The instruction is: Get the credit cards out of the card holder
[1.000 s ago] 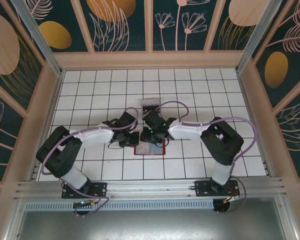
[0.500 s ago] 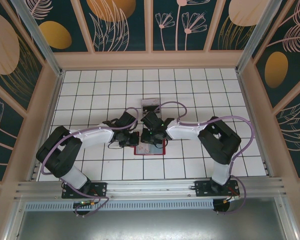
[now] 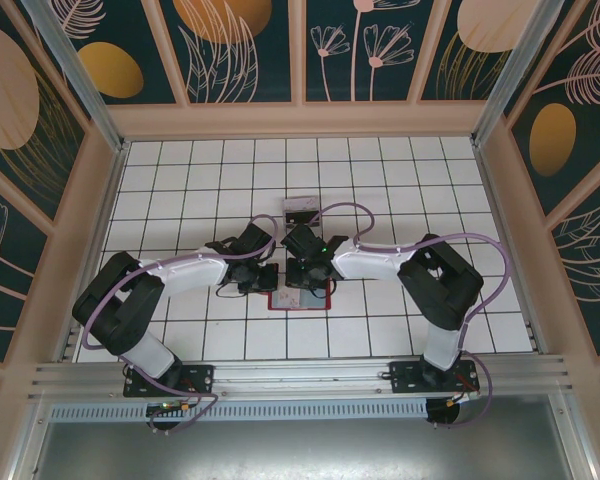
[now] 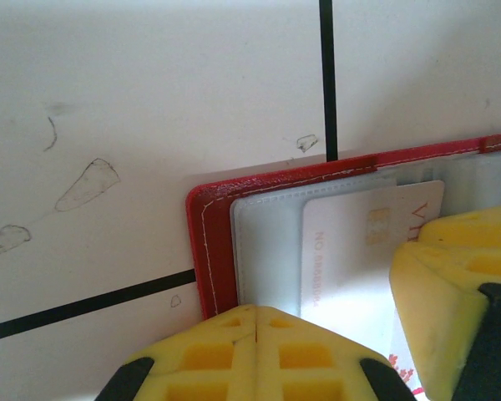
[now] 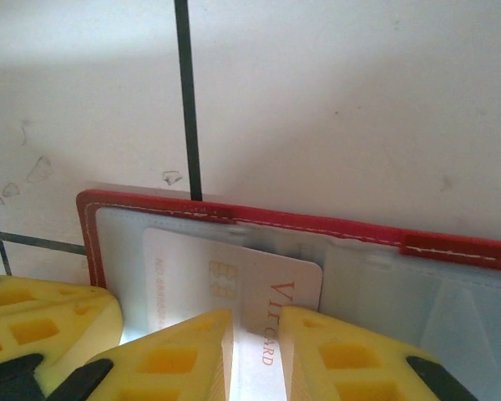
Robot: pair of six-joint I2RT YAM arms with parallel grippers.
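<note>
Little change over last second: right arm nudged slightly. Left gripper (image 4: 257, 322) stays fully closed at card holder (image 3: 298, 302) corner, likely pinning it. Right gripper (image 5: 255, 326) jaws narrowly apart atop credit card (image 5: 234, 280). Card still inside holder, extraction stalled.

From high up at the near edge we look steeply down on the whole bench (image 3: 180, 170), from afar. At the left wrist we sit very close, looking past the left hand (image 4: 256, 326) at a corner of the wallet (image 4: 213, 242) just ahead of it. At the right wrist we look, equally close, past the right hand (image 5: 255, 334). Both wrist views share that corner, the card (image 4: 351, 251) and a finger of the other hand.
</note>
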